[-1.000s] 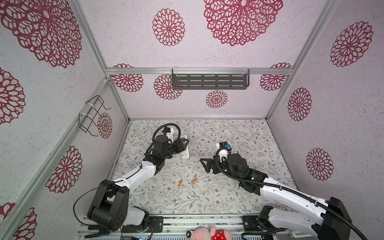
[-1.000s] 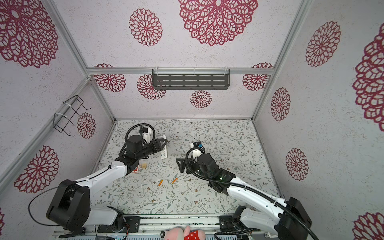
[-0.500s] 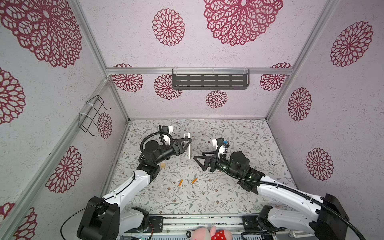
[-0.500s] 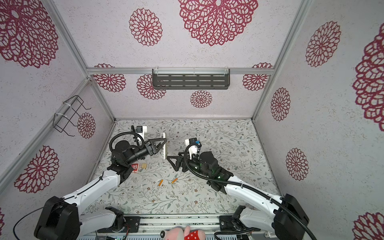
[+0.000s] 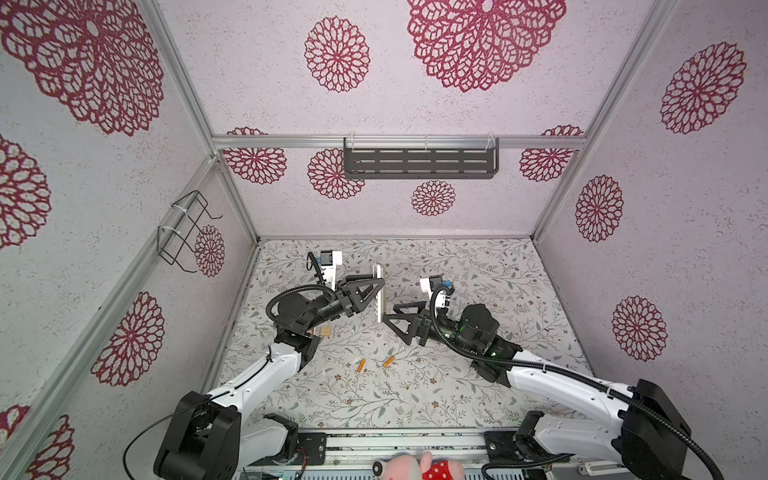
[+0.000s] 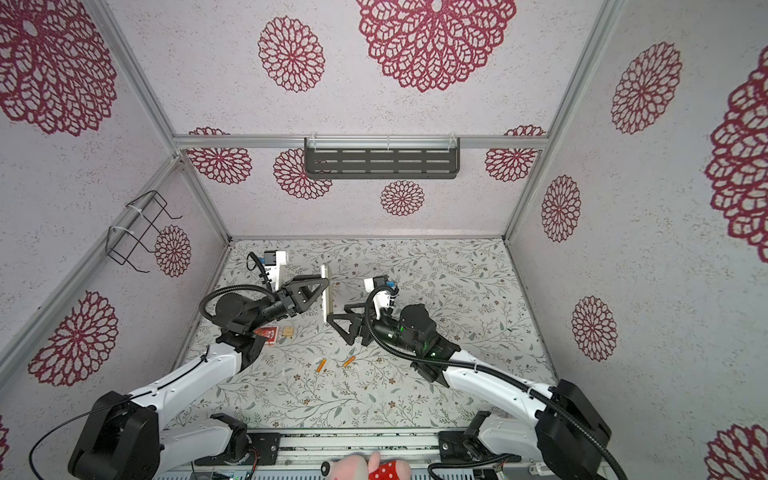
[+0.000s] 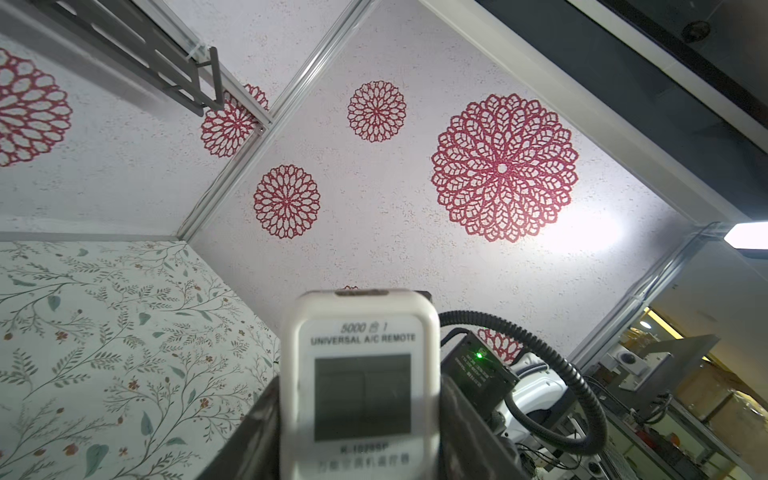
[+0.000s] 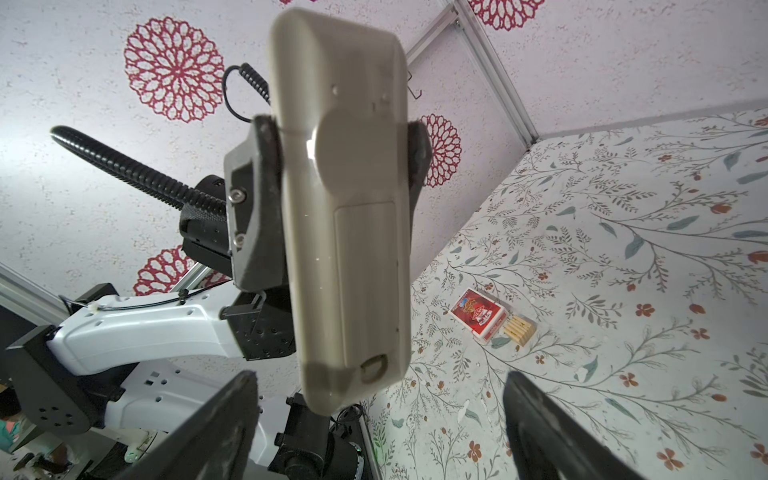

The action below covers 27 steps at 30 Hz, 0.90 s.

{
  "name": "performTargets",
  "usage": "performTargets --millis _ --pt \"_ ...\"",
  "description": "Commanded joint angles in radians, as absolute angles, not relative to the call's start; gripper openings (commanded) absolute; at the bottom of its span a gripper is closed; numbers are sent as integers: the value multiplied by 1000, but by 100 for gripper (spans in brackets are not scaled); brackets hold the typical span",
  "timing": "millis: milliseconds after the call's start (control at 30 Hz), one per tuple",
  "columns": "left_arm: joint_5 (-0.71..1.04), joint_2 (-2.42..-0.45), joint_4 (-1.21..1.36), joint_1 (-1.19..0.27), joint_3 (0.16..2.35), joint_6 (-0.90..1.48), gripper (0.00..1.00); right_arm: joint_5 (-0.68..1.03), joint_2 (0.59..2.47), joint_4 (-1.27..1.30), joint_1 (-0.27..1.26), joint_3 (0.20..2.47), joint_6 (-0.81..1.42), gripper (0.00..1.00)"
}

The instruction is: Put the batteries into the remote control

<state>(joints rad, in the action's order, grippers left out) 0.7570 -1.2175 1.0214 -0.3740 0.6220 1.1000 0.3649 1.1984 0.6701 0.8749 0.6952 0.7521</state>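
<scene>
Gripping the remote control [image 5: 380, 309] across its width with the left gripper [image 5: 372, 289], lifted clear of the floral table [image 5: 490, 266] and standing on end. Showing the screen side to the left wrist camera and the plain back to the right one. Holding the right gripper [image 8: 380, 376] wide open and empty, fingers [image 8: 226, 424] flanking the handset's lower end without touching it.

Probably preparing to open the battery cover [image 8: 365, 282], apparently sitting closed on the back. Doing that well:
- Leaving the left clamp above the cover's seam, as now, and not pinching the panel itself.
- Pressing near the latch [image 8: 374, 366] and sliding along the handset's length rather than squeezing its sides.
- Bracing with the left arm against the handset pivoting in the clamp.
- Guarding against a drop onto the table.

Counting:
- One remote control.
- Two batteries, one battery [image 5: 360, 365] and another battery [image 5: 389, 361], lying on the table near each other but apart, between the two arms and nearer the robot's base than the grippers.
- One red card box [image 6: 266, 334].
- One tan wooden block [image 6: 287, 331], just beside that box.
- Two grippers.
</scene>
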Motion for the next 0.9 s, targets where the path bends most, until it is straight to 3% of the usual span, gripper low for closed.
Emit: performTargets --millis 0,167,867 --pt "803 -1221 1132 -381 622 1144 21 430 1221 804 872 715 789 93" --pt "825 -1230 1171 -389 633 1171 21 485 1246 947 872 704 847 90" --pt "839 -1257 1257 -406 646 1229 22 542 1291 998 894 741 834 84"
